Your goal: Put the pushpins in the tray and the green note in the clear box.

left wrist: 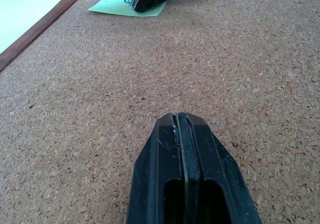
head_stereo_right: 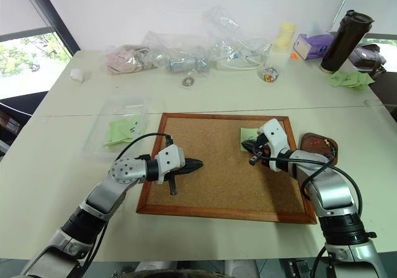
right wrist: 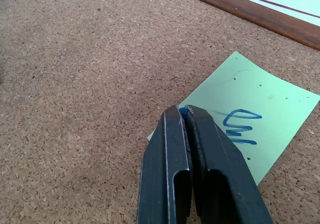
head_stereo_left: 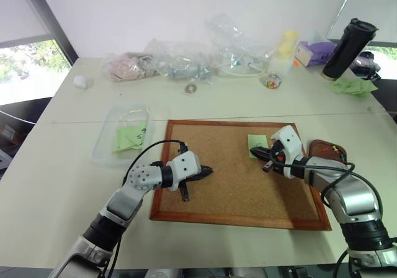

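Observation:
The green note [head_stereo_left: 257, 141] lies flat near the far right corner of the cork board [head_stereo_left: 236, 191]. My right gripper [right wrist: 181, 110] is shut at the note's near edge, with a small blue head, seemingly a pushpin [right wrist: 183, 112], pinched between its tips. The dark reddish tray [head_stereo_left: 317, 146] sits just right of the board with red pushpins [head_stereo_left: 335, 147] in it. The clear box [head_stereo_left: 104, 146] stands left of the board with green notes inside. My left gripper [head_stereo_left: 209, 171] hovers shut and empty over the board's left half, pointing right.
Crinkled clear bags [head_stereo_left: 186, 61] line the back of the table. A dark tumbler [head_stereo_left: 349, 39], a purple tissue box [head_stereo_left: 315, 51], crumpled green papers [head_stereo_left: 353, 85] and a small jar [head_stereo_left: 273, 79] stand at the back right.

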